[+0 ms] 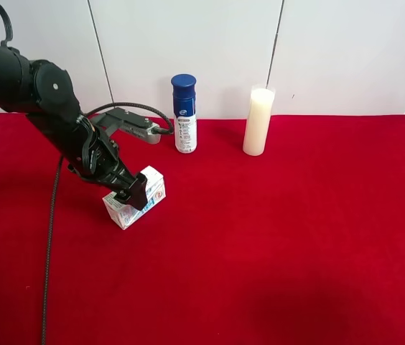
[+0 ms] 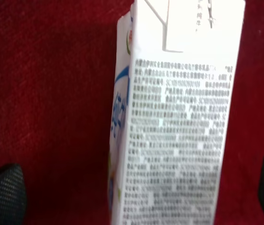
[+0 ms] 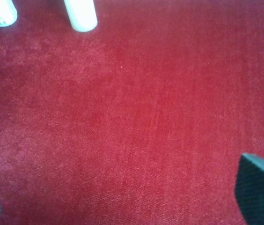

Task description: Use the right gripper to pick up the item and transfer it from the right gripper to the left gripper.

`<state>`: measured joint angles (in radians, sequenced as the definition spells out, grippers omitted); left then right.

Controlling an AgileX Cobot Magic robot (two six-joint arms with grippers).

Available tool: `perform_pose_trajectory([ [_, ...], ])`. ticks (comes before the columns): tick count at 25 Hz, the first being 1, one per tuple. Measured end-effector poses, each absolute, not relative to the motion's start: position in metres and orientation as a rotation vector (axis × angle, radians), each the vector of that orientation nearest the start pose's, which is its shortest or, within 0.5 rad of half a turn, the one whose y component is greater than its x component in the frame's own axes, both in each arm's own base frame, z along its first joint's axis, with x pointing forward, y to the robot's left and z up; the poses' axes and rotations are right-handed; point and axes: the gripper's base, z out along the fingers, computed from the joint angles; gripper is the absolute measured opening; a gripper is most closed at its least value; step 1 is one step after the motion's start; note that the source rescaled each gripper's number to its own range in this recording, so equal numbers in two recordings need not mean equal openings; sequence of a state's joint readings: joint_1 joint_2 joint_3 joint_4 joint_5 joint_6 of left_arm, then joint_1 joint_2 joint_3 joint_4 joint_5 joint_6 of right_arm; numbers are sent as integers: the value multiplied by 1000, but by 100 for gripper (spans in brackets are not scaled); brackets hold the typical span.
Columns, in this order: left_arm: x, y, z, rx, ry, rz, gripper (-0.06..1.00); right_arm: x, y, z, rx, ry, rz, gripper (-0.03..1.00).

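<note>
The item, a small white carton with light-blue print (image 1: 154,190), lies on its side on the red cloth at the exterior high view's left. The left gripper (image 1: 132,188), on the arm with the grey labelled block, is down over it. In the left wrist view the carton (image 2: 179,117) sits between the left gripper's (image 2: 136,187) spread fingers, with red cloth showing on both sides. The right gripper (image 3: 122,187) is open and empty above bare red cloth. The right arm is out of the exterior high view.
A blue-capped white spray bottle (image 1: 184,113) and a tall cream-white cylinder (image 1: 258,121) stand at the back; their bases show in the right wrist view, bottle (image 3: 1,11) and cylinder (image 3: 80,14). A black cable (image 1: 50,237) trails over the red cloth (image 1: 296,237).
</note>
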<state>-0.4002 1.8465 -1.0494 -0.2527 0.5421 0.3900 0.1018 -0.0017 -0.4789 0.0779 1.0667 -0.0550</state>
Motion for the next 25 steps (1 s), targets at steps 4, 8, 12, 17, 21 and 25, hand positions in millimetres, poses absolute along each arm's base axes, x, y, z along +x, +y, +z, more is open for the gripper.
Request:
perform_pose_trajectory([
  [4,315,-147,171,860,2707,-250,100,-4,6,271,-165,2063,123,100],
  [8,308,-144,211,852,2702,-234,100,-4,6,271,-165,2063,123,100],
  [12,289,-130,256,804,2687,-167,100,-4,6,271,-165,2063,123,100],
  [17,249,-110,313,718,2634,-143,100,-4,6,271,-165,2063,123,100],
  [21,207,-92,338,681,2603,-154,100,-4,6,271,-165,2063,123,100],
  [25,162,-73,328,655,2604,-159,100,-4,6,271,-165,2063,123,100],
])
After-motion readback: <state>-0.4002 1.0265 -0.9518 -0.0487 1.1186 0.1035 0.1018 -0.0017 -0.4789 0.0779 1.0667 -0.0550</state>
